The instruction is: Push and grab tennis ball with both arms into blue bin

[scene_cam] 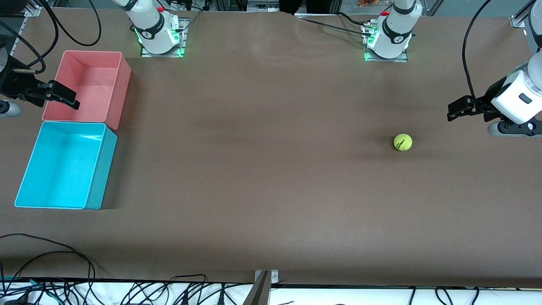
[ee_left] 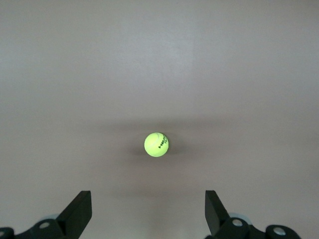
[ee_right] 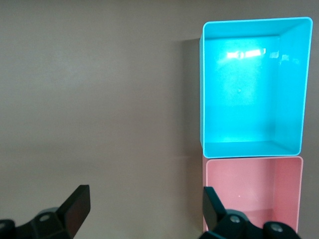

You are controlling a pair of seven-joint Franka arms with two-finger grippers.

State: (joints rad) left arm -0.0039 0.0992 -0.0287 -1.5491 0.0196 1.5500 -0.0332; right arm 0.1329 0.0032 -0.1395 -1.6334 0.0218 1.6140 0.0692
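The yellow-green tennis ball (scene_cam: pixel 402 142) (ee_left: pixel 156 144) rests alone on the brown table toward the left arm's end. My left gripper (scene_cam: pixel 456 109) (ee_left: pixel 148 211) hangs open above the table at that end, apart from the ball, with nothing between its fingers. The blue bin (scene_cam: pixel 100 171) (ee_right: pixel 251 84) stands with nothing in it at the right arm's end, nearer to the front camera than the pink bin (scene_cam: pixel 120 87) (ee_right: pixel 254 186) and touching it. My right gripper (scene_cam: pixel 63 96) (ee_right: pixel 144 209) is open over the pink bin's outer edge and holds nothing.
A wide stretch of brown table lies between the ball and the bins. The two arm bases (scene_cam: pixel 159 31) (scene_cam: pixel 387 40) stand along the table's edge farthest from the front camera. Loose cables (scene_cam: pixel 63 262) trail at the edge nearest that camera.
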